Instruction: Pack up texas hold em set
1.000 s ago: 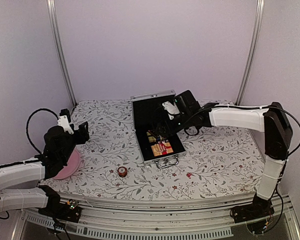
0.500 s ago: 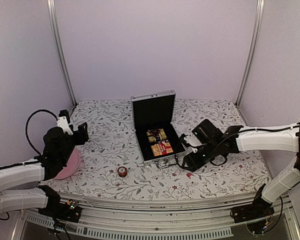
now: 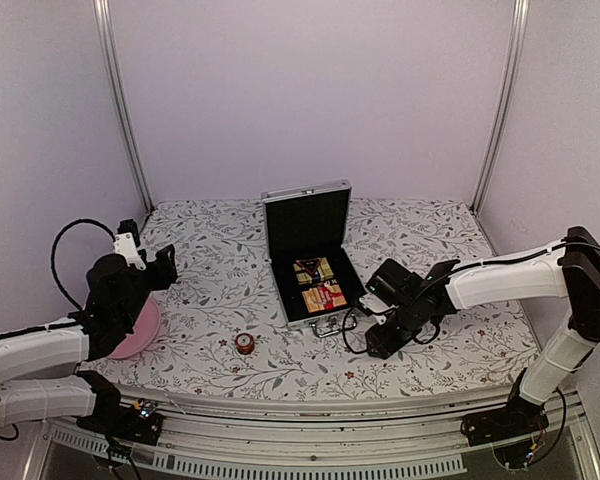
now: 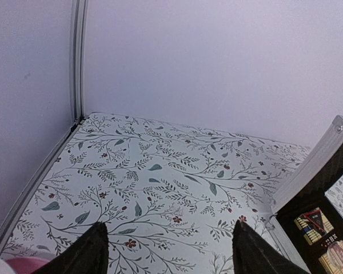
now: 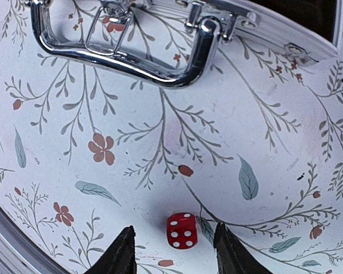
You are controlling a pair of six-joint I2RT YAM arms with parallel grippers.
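Note:
The texas hold em set's silver case [image 3: 325, 312] lies open mid-table, its black-lined lid [image 3: 306, 228] upright and yellow and red card packs [image 3: 320, 285] inside. My right gripper [image 3: 373, 347] is low over the cloth just right of the case's metal handle [image 5: 126, 54]. In the right wrist view a small red die [image 5: 181, 230] lies on the cloth between the fingers [image 5: 121, 251], which stand either side of it without touching; the right gripper [image 5: 174, 228] is open. A red round token [image 3: 244, 343] lies in front of the case. The left gripper [image 4: 168, 228] hangs open and empty.
A pink plate [image 3: 145, 330] lies at the left, partly under my left arm, and shows in the left wrist view's corner [image 4: 23, 264]. The case's corner [image 4: 314, 194] stands to the right of the left gripper. Walls and metal posts close in the table.
My right arm has swung from over the open case down to the cloth in front of it, and its jaws have narrowed around the die. The left arm has not moved.

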